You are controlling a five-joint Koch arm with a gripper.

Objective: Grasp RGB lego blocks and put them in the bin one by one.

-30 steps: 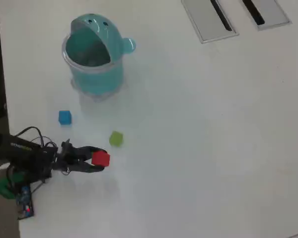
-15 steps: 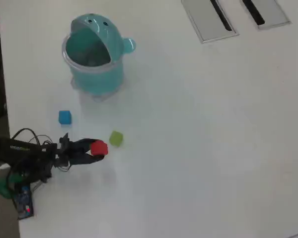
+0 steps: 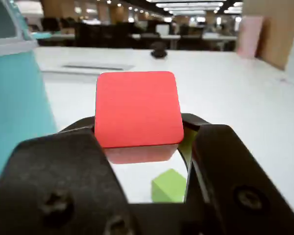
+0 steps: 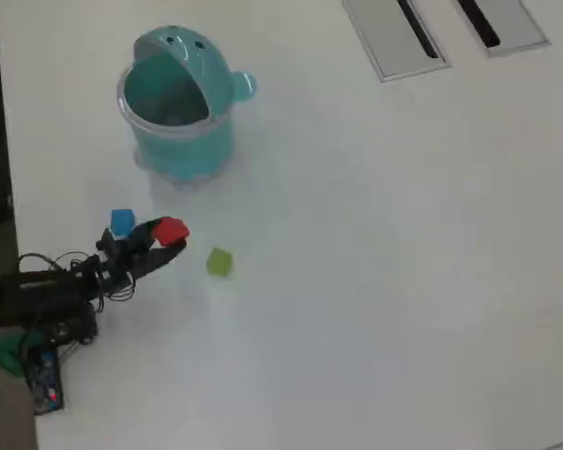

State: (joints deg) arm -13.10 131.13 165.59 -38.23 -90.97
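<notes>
My gripper (image 4: pixel 169 236) is shut on the red block (image 4: pixel 172 230), lifted off the table below the teal bin (image 4: pixel 178 141) in the overhead view. In the wrist view the red block (image 3: pixel 137 108) sits clamped between the black jaws of my gripper (image 3: pixel 139 132). The yellow-green block (image 4: pixel 220 262) lies on the table to the right of the gripper, and shows under the red block in the wrist view (image 3: pixel 169 186). The blue block (image 4: pixel 122 221) lies just left of the gripper, partly covered by it. The bin's side (image 3: pixel 14 107) fills the wrist view's left edge.
Two flat grey panels (image 4: pixel 394 37) with black strips lie at the table's top right. The arm's base, cables and a small circuit board (image 4: pixel 45 384) sit at the lower left by the table's edge.
The gripper has swung up-left toward the bin, carrying the red block from beside the yellow-green block to next to the blue one.
</notes>
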